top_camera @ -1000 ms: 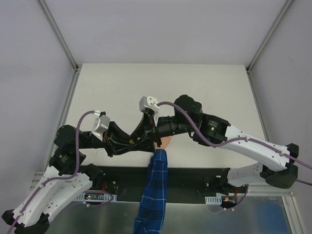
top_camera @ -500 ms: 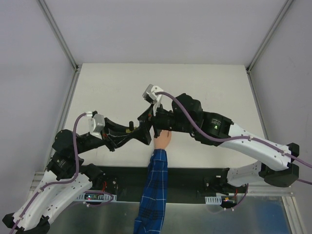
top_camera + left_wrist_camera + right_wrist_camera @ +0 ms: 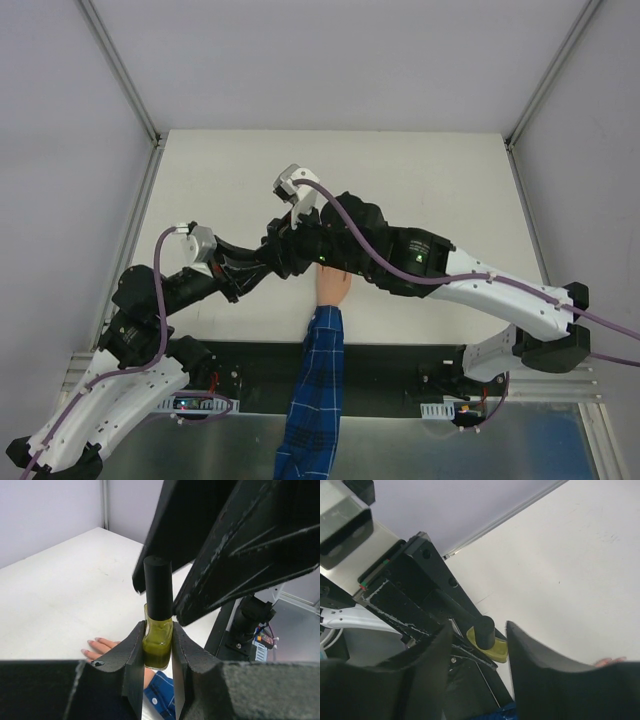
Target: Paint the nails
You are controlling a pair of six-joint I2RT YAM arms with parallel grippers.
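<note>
My left gripper [image 3: 158,626] is shut on a small polish bottle [image 3: 157,645] with yellow-green polish and a tall black cap [image 3: 158,587], held upright above the table. My right gripper [image 3: 479,626] is open, its fingers [image 3: 235,555] standing either side of the cap [image 3: 484,631] without touching it. The peach mannequin hand [image 3: 332,286] lies palm down below and to the right, with its blue plaid sleeve [image 3: 315,390]. Two pale nails [image 3: 91,641] show in the left wrist view. In the top view both grippers [image 3: 275,255] meet left of the hand, and the bottle is hidden.
The white table [image 3: 420,180] extends behind the arms, with a metal frame rail [image 3: 145,210] on its left side. The black base strip [image 3: 390,360] with cables runs along the near edge. Grey walls enclose the cell.
My right arm has moved toward the back of the table and brought its open fingers around the bottle's cap. My left gripper has also moved toward the back with the bottle.
</note>
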